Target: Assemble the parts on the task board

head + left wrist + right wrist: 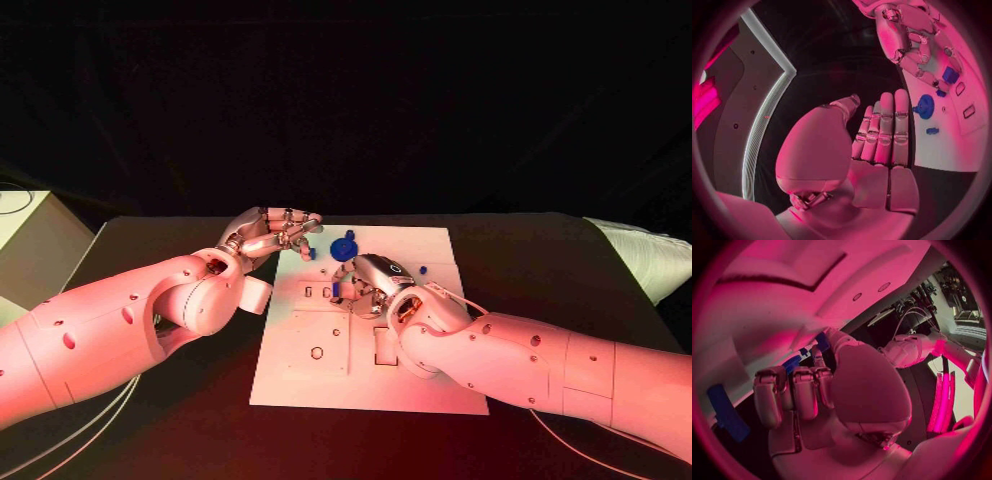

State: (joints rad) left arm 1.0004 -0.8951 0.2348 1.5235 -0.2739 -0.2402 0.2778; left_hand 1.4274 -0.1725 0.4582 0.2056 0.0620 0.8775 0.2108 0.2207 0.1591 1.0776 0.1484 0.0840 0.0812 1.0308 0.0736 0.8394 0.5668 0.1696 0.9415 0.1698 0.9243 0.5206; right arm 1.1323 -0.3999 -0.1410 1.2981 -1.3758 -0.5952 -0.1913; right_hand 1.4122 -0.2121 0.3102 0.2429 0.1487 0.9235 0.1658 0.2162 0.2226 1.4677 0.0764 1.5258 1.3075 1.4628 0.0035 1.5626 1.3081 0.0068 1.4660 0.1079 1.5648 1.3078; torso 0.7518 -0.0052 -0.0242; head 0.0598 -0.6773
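Note:
The white task board (368, 370) lies in the middle of the black table. My right hand (369, 280) is low over the board's middle, fingers curled, pinching a blue part (795, 361) between thumb and fingers; this part (335, 290) shows at the fingertips. A round blue part (343, 246) stands near the board's far edge, also seen as the round blue part (924, 106). A small blue part (424, 269) lies to the right of that hand. My left hand (274, 233) hovers above the board's far left corner and holds nothing, its fingers (887, 130) straight.
The board (957, 145) has several cut-out slots (384, 345) on its near half. A blue bar (726, 412) lies flat on the board beside my right hand. A white box (32, 240) stands at the table's left edge, and a pale object (649, 255) at the right.

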